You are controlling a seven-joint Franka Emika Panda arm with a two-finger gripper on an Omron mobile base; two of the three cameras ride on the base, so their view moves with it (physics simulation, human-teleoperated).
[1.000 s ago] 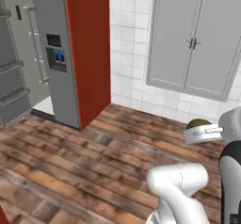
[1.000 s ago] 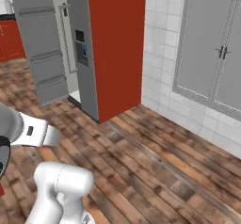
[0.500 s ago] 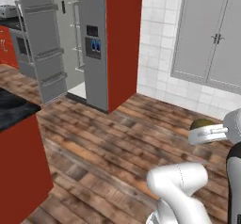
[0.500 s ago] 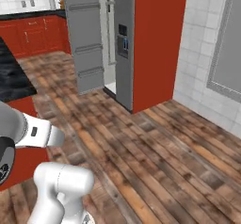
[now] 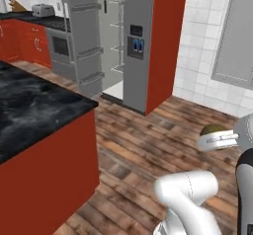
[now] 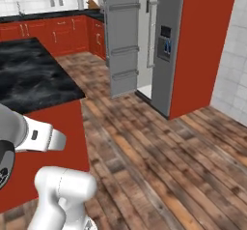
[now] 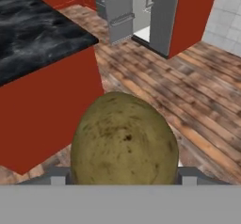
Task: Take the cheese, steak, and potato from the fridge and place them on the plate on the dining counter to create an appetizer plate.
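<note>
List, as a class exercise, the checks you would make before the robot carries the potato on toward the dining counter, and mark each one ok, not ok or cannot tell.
1. Potato sits in the claw: ok, it fills the space between the fingers.
2. Dining counter within sight: ok, its black marble top lies ahead to the left.
3. Plate located: cannot tell.
4. Floor between robot and counter free of obstacles: ok.
5. Fridge door closed: not ok, the left door stands open.
</note>
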